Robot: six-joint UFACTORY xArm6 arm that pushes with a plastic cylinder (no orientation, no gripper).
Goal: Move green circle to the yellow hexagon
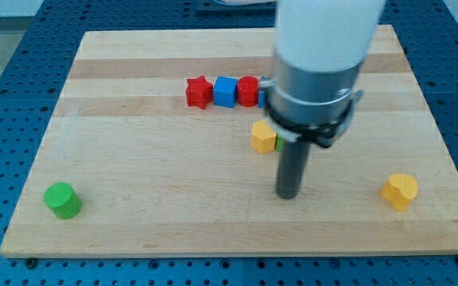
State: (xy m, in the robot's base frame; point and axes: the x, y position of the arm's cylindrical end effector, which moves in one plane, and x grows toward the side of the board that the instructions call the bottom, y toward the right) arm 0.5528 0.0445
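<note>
At the board's near edge, the green circle (62, 200) sits alone toward the view's bottom left, clear of every other block. My tip (289, 195) rests on the wood well to its right, so the circle lies at about nine o'clock from my tip, well apart, with bare board between us. I carry no jaws at all, only a straight rod, so nothing is held or clamped; I touch no block.

The yellow hexagon (263, 137) stands at roughly eleven o'clock from my tip, near it, and a sliver of green, a second block (278, 143) whose shape I cannot make out, shows just beside the hexagon's right face, half hidden by my rod. From the circle, the hexagon lies at about two o'clock, up and to the right. I judge that I must get round to the circle's far left, at about eight o'clock of it, before any push counts.

Another yellow block (400, 191), shape unclear, sits near the view's right edge at about three o'clock from my tip. Farther back runs a touching row: red star (199, 91), blue cube (226, 91), a red block (248, 90), then a blue scrap vanishing behind my arm. The wooden table (133, 159) lies flat on a blue pegboard.
</note>
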